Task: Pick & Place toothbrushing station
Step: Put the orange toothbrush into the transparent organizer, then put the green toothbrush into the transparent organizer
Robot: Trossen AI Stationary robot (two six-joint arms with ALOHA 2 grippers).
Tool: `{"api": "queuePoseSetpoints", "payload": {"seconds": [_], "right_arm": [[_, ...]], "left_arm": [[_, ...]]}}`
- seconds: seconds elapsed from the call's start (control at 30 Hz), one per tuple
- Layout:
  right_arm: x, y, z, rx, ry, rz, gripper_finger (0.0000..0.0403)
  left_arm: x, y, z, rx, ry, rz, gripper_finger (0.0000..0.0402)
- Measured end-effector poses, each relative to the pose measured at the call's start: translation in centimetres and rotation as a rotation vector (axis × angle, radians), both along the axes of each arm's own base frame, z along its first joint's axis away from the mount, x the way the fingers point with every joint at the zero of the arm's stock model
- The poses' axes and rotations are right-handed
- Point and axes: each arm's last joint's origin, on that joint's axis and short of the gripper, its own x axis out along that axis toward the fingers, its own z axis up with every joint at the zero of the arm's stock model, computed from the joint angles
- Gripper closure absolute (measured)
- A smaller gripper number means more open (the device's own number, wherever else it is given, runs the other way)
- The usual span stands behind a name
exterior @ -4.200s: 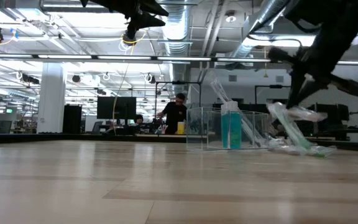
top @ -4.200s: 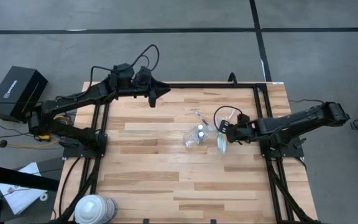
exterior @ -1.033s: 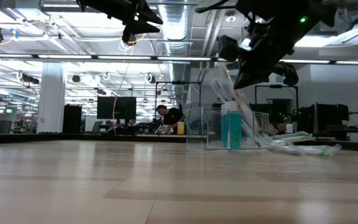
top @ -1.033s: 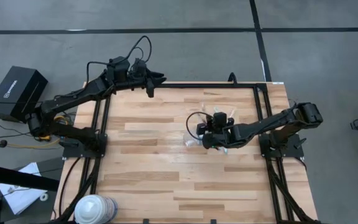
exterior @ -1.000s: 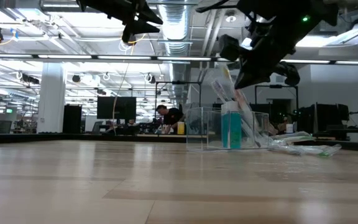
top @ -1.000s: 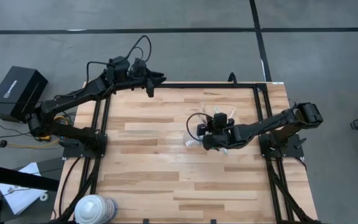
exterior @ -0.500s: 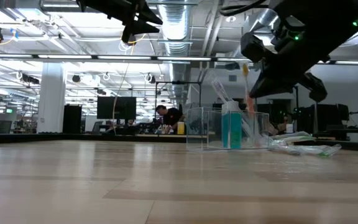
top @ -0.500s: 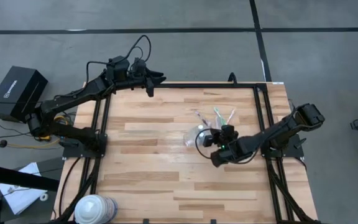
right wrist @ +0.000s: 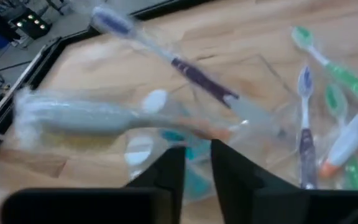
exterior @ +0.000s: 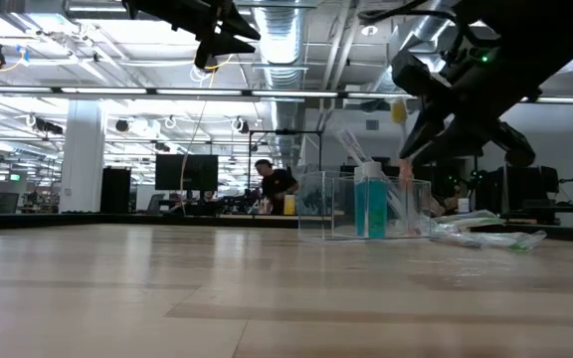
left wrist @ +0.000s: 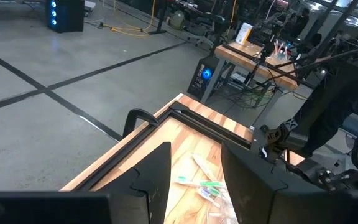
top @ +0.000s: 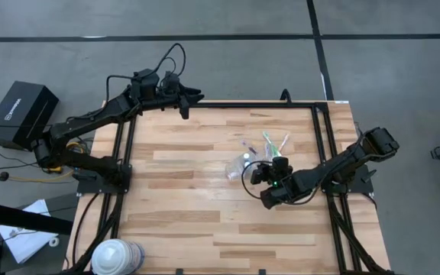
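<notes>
On the wooden table (top: pixel 182 198), the clear cup (exterior: pixel 364 205) holds a blue tube (exterior: pixel 369 202) and toothbrushes (top: pixel 273 142). The right gripper (top: pixel 257 174) hovers beside it, opening, its jaws empty. The left gripper (top: pixel 192 96) idles parted at the far edge.

no readable text anywhere; black box (top: pixel 23 113) beside table carries white marking, too small to read.
</notes>
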Motion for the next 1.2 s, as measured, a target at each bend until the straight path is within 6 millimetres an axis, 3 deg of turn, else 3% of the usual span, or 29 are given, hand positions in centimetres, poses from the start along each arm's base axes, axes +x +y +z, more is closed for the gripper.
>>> {"api": "queuePoseSetpoints", "payload": {"seconds": [0.2,0.43,0.6,0.87,1.0,1.2], "right_arm": [[-0.5,0.4,1.2,0.017,-0.036,0.030,0.0236],[-2.1,0.2,5.2,-0.015,-0.108,0.110,0.0169],[-3.9,-0.6,8.9,-0.071,-0.189,0.159,0.0169],[-7.7,-3.0,15.6,-0.237,-0.321,0.252,0.0191],[-10.0,-4.4,17.7,-0.302,-0.365,0.280,0.0199],[-12.4,-5.7,19.1,-0.359,-0.391,0.323,0.0208]], "left_arm": [[0.0,0.0,0.0,0.000,0.000,0.000,0.0266],[0.0,0.0,0.0,-0.002,0.003,0.000,0.0266],[0.1,-0.3,-0.5,0.040,0.069,-0.018,0.0266],[0.3,-4.2,-3.9,0.219,0.614,0.124,0.0266],[0.9,-6.4,-4.0,0.296,0.674,0.217,0.0266],[1.6,-8.5,-4.5,0.272,0.653,0.287,0.0266]]}}
